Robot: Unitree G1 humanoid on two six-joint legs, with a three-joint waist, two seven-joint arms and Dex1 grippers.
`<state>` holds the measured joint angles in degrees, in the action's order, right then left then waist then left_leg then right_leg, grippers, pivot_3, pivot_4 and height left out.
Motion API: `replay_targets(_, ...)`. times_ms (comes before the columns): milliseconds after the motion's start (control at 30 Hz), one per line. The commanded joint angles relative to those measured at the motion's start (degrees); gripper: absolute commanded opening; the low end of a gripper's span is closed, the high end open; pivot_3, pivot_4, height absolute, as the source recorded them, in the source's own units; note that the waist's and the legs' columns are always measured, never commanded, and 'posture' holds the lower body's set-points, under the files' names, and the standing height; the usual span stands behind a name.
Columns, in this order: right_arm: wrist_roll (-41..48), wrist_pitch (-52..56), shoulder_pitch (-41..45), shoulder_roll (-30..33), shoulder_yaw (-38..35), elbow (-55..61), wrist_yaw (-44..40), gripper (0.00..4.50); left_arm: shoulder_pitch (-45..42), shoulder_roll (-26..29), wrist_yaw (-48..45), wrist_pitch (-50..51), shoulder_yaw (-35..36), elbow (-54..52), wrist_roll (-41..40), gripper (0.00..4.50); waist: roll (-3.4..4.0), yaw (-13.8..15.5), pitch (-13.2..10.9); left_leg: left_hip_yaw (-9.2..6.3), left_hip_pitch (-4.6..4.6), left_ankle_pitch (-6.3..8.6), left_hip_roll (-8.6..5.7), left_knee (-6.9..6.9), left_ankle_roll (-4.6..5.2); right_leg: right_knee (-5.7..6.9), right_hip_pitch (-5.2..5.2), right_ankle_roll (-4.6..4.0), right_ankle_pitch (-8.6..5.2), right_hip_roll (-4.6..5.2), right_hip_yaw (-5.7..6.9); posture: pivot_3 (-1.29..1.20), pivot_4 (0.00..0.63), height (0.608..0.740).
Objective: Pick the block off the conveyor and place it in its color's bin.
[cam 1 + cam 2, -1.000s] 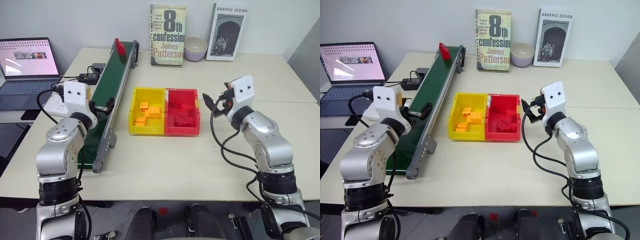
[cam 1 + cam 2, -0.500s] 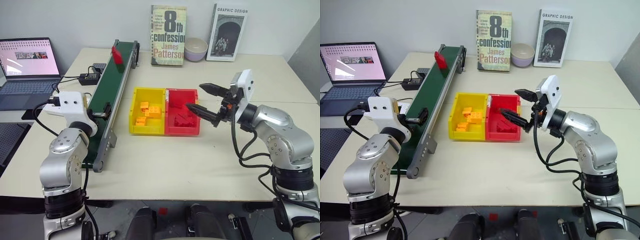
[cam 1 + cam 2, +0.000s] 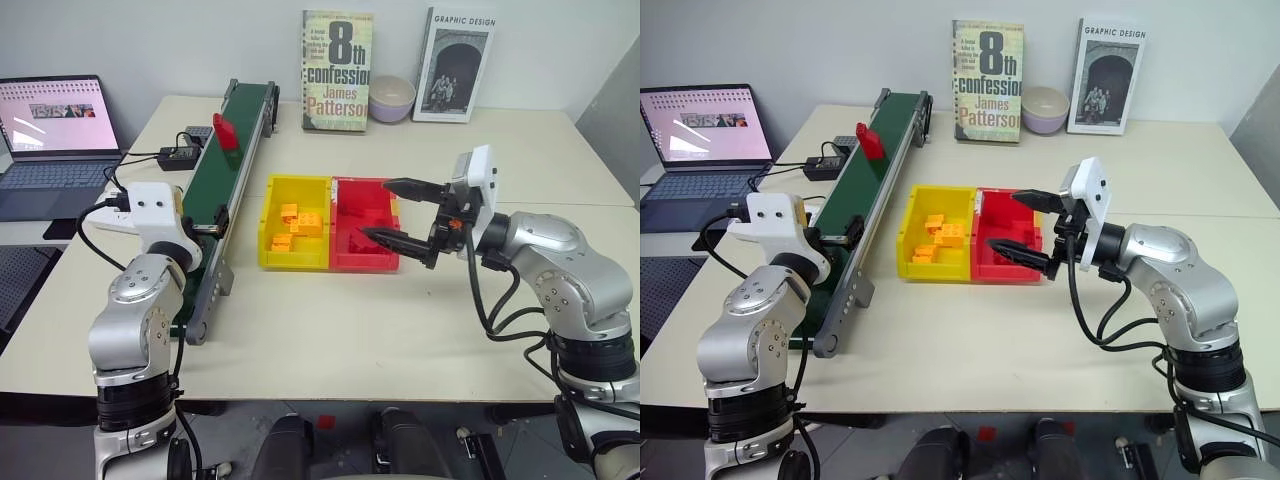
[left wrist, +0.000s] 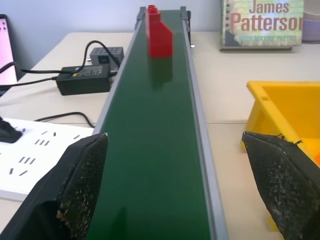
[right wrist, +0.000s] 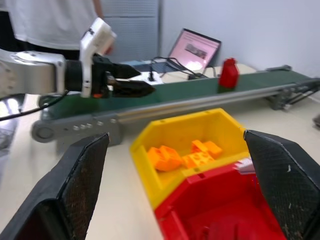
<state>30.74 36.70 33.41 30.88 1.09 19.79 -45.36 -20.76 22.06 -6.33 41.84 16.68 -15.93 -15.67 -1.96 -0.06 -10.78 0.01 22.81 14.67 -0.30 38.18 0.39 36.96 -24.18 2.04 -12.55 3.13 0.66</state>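
Red and upright, the block stands on the dark green conveyor toward its far end, well apart from both arms. The left end effector hangs low over the near part of the belt with its jaws spread wide and nothing between them, one finger over each side of the belt, pointing straight up its length toward the block. The right end effector is also wide open and empty, held well above the table at the right side of the red bin, which sits on the counter joined to the yellow tray holding orange bricks. The step in hand looks like the catch: a good grasp likely means keeping the left jaws level, centred on the belt and low enough to bracket the block's body rather than its top studs, closing only once the block sits squarely between the pads. Closing early could topple it, since it stands tall and narrow. After the lift, the carry should clear the conveyor's metal rail and pass over the yellow tray to the red one.
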Motion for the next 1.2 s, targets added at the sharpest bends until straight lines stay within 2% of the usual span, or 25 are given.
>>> replay_targets(33,-0.5,-1.2,3.0,-1.6,-0.8,1.2,2.9,4.5,-2.2,0.6,-0.7,-1.7,-0.1,0.5,0.2,4.44,0.0,0.0,0.0,0.0,0.0,0.0,0.0,0.0,0.0,0.0,0.0,0.0,0.0,0.0,0.01,0.0,0.15,0.74)
replay_targets(433,2.8,1.2,1.8,-0.7,-0.6,3.9,0.6,4.5,-1.4,-0.4,0.5,-2.0,-0.3,1.0,1.2,4.44,0.0,0.0,0.0,-0.02,0.04,0.0,-0.01,-0.02,0.0,-0.03,-0.01,0.0,0.0,0.04,0.01,0.0,0.15,0.74)
replay_targets(700,11.7,6.8,1.8,1.6,-1.8,6.7,-3.9,4.5,-2.2,-3.4,4.3,-2.5,1.4,2.8,1.4,4.44,0.0,0.1,0.0,-0.03,0.02,0.0,0.01,-0.01,0.0,-0.01,-0.01,0.0,0.0,0.05,0.01,0.0,0.15,0.74)
replay_targets(1200,13.8,8.1,1.9,3.4,-2.5,7.9,-1.7,4.5,-2.9,-4.4,6.3,-3.5,2.7,4.5,1.5,4.44,-0.01,0.1,0.0,-0.04,0.03,0.0,0.01,0.0,0.0,-0.02,0.0,0.0,0.0,0.05,0.03,0.0,0.15,0.74)
